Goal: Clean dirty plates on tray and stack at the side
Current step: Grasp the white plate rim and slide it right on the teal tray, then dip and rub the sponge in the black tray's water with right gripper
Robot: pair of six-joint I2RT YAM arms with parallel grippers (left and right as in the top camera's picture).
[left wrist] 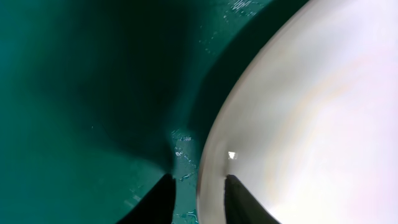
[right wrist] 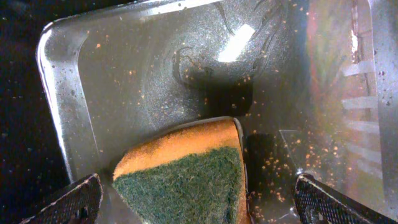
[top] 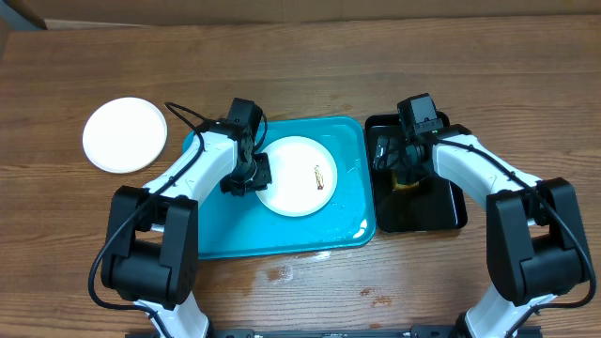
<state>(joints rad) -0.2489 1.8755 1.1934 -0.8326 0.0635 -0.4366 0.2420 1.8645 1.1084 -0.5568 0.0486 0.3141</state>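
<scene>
1. The dirty plate (top: 299,176) lies in the back half of the turquoise tray (top: 282,239). A brown smear (top: 320,175) sits right of the plate's centre. A second, white plate (top: 125,134) rests on the surface beyond the tray's left edge.
2. The left tool (top: 246,178) meets the dirty plate at its left rim. Its jaws are narrowly parted and straddle that rim, one over the tray floor and one over the plate, with nothing clamped.
3. The right tool (right wrist: 199,202) hangs over the black tray (top: 441,211), spread wide and empty. The sponge (right wrist: 186,174) lies directly below, between its jaws, so it is probably the next thing to pick up.
4. Only the left wrist view shows the sliver of tray between the outer jaw and the rim. Only the overhead view shows the smear on the right arm's side.
</scene>
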